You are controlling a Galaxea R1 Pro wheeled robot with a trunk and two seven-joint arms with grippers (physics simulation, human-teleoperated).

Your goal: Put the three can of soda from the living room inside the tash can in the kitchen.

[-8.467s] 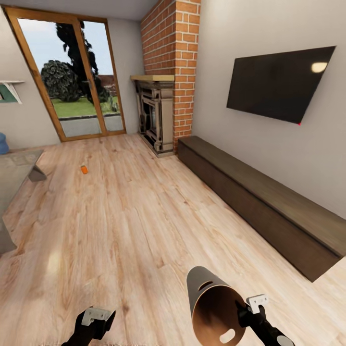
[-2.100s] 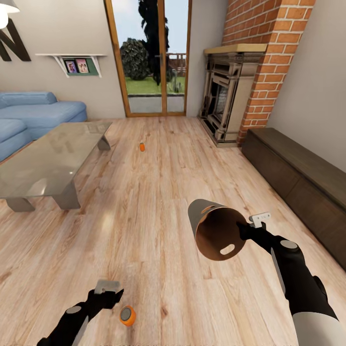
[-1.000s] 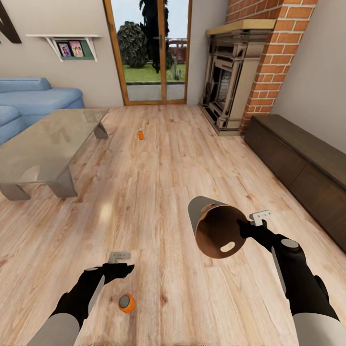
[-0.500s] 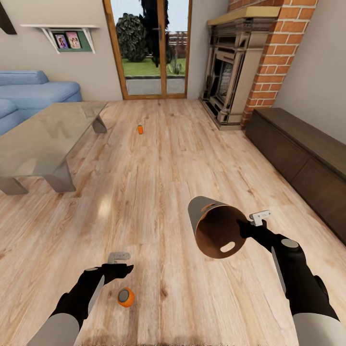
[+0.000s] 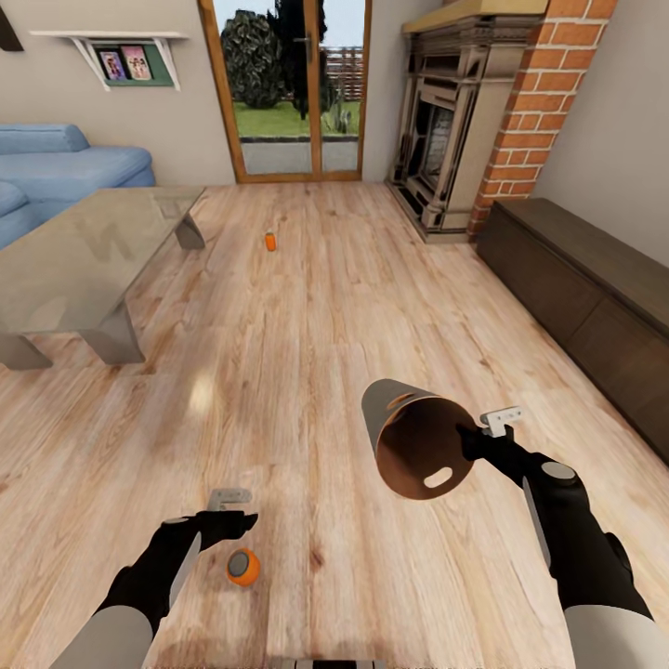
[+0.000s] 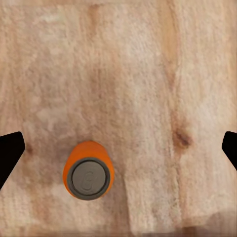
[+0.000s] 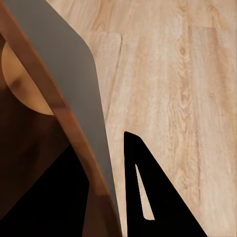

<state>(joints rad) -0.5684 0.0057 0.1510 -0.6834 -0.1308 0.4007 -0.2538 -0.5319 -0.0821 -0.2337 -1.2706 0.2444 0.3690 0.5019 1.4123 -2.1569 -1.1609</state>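
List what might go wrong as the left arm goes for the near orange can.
1. In the left wrist view the orange can stands upright, off-centre between the open fingers; closing now might clip it and tip it so it rolls across the wood floor.
2. The right gripper holds the bin by its rim, tilted on its side; a dropped-in can may roll out.

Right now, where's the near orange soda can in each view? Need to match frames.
Head view: near orange can stands on the wood floor, just beside the left gripper.
Left wrist view: same can, seen from above between the open fingertips, nearer one side.
Right wrist view: not in it; the trash can is.
Shared landmark: the wood floor.
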